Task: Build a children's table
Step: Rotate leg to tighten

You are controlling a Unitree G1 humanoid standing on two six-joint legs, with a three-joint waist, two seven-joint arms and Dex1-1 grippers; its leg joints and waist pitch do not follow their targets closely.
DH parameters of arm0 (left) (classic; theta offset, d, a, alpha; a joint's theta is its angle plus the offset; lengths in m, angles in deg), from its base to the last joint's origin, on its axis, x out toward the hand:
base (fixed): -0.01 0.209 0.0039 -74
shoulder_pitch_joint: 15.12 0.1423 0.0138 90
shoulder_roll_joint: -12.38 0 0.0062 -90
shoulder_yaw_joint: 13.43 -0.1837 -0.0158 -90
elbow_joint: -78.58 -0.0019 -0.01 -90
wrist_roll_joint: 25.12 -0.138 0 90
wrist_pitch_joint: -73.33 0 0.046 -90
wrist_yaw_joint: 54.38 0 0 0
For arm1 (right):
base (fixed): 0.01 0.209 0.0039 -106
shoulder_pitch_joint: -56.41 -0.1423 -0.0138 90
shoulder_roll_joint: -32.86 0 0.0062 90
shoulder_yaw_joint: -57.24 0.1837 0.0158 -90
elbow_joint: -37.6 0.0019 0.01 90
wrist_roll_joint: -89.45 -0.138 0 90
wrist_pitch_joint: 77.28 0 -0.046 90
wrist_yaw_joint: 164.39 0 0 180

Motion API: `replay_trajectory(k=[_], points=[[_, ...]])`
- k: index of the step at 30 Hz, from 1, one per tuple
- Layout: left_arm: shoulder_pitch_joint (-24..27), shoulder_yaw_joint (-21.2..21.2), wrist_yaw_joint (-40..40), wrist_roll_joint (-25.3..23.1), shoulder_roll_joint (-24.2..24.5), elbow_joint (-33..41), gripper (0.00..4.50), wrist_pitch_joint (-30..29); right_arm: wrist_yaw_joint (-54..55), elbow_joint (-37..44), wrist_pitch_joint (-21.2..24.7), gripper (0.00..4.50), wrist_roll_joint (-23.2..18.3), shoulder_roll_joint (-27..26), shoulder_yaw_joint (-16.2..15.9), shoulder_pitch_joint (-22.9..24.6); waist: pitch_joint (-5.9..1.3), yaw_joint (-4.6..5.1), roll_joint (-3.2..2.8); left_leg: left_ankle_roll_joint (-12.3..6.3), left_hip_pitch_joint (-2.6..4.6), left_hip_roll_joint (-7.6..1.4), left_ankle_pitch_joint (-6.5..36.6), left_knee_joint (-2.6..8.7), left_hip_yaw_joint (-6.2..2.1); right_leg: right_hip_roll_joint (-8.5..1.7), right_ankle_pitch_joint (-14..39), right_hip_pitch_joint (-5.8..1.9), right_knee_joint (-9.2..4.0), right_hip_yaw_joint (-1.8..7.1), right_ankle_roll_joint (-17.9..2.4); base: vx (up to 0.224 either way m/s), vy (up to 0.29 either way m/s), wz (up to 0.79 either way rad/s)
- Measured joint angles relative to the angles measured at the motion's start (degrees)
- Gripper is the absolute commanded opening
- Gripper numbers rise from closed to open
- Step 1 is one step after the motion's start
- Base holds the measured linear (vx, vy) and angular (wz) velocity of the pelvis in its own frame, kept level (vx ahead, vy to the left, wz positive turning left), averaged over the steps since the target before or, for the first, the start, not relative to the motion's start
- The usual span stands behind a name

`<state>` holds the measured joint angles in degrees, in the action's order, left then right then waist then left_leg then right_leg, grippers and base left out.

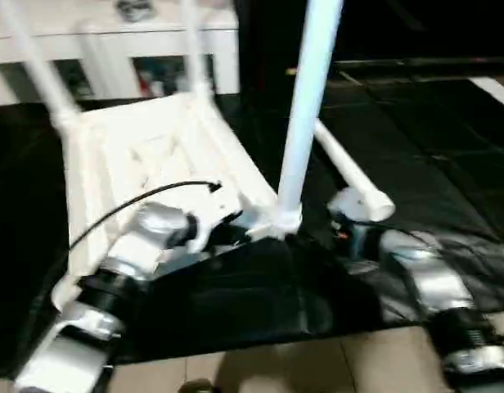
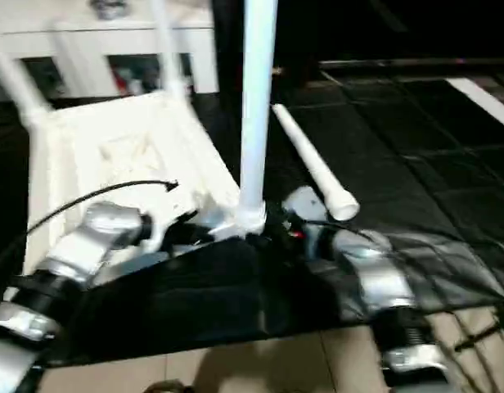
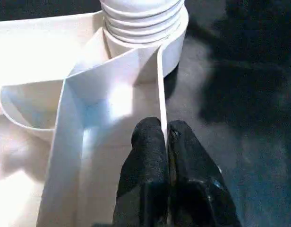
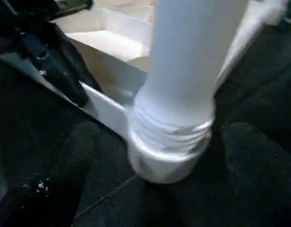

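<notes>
The children's table lies upside down on a black mat: a white ribbed tabletop (image 1: 154, 155) with legs standing in two far corners (image 1: 35, 65) (image 1: 195, 49). A third leg (image 1: 305, 106) stands upright in the near right corner socket (image 4: 164, 161), its threads showing above the socket. Another leg (image 1: 350, 176) lies loose on the mat to the right. My left gripper (image 3: 165, 132) is shut on the tabletop's thin near rim (image 3: 160, 85), close to that socket. My right gripper (image 4: 162, 142) is open, with one finger on each side of the upright leg's base.
The black mat (image 1: 416, 139) spreads to the right and far side. A white cabinet (image 1: 113, 41) stands behind the tabletop. Light tiled floor (image 1: 317, 364) runs along the near edge. A black cable (image 1: 137, 201) arcs over my left forearm.
</notes>
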<state>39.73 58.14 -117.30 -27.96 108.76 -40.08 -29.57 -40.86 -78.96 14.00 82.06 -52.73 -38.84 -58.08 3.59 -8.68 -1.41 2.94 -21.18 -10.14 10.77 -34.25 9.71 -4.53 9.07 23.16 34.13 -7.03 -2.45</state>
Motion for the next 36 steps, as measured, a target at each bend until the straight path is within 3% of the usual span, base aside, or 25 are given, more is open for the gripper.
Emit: replay_trajectory(k=[6,14,17,36], points=[[0.0,-3.0,-8.6,0.4,2.8,-0.1,0.0,5.7,-8.0,1.8,-1.0,4.47,-1.7,2.4,-1.3,0.2,-0.01,-1.3,0.01,-0.08,0.0,-0.03,0.0,-0.05,0.12,-0.06,0.0,-0.11,0.01,0.04,0.0,0.0,0.0,0.0],[-0.4,-5.7,-14.1,0.5,1.8,-1.0,0.0,10.9,-16.6,0.6,-6.0,4.47,-0.2,4.6,-6.6,-0.2,-0.02,-1.23,0.05,-0.26,-0.01,-0.02,-0.2,-0.07,0.37,-0.27,0.2,-0.24,0.06,0.05,0.3,0.0,0.0,0.0],[-0.5,-6.3,-15.0,0.5,1.8,-1.1,0.0,11.9,-18.3,-0.8,-6.5,4.47,0.3,5.1,-6.9,-0.7,-0.05,-0.95,0.12,-0.29,0.0,-0.02,-0.2,-0.11,0.38,-0.29,0.2,-0.25,0.09,0.05,0.4,0.0,0.0,0.0],[-0.9,-6.4,-16.2,0.5,1.8,-2.2,0.0,13.9,-25.1,-2.6,-5.3,2.94,-2.3,5.2,-7.0,-2.5,-0.05,-0.88,0.21,-0.28,0.01,-0.02,-0.2,-0.13,0.39,-0.31,0.3,-0.2,0.27,0.05,0.5,0.0,0.0,0.0]])
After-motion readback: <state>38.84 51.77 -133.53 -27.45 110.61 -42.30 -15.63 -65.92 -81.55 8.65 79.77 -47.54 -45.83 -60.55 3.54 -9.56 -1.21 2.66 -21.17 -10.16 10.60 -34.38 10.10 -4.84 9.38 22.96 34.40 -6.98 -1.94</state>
